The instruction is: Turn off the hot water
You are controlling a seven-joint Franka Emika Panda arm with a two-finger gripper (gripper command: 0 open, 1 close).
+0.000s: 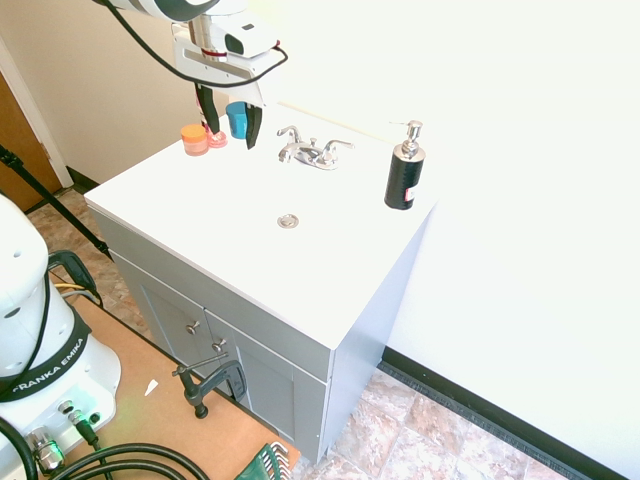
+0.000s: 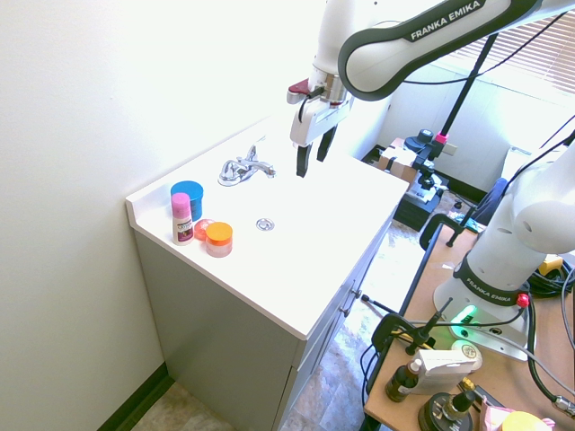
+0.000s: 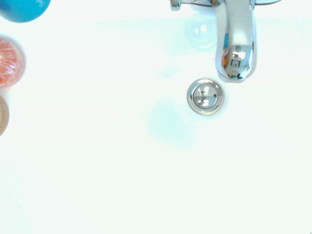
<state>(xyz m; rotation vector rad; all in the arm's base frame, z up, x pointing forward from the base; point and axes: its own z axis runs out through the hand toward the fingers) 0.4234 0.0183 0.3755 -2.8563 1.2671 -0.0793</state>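
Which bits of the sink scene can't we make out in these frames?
- Left faucet lever: in the wrist view, the top edge cuts off the faucet's handles.
- Spout: its base is cut off by the wrist view's top edge.
- Pink-capped bottle: mostly hidden behind the hand in the first exterior view; label print too small in the second.
- Soap dispenser: outside the second exterior and wrist views.

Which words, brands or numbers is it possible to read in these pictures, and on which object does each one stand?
"FRANKA EMIKA": on the base of the robot arm, and again on its upper link.
Too small or blurred to read: the labels on the pink-capped bottle and the black soap dispenser.
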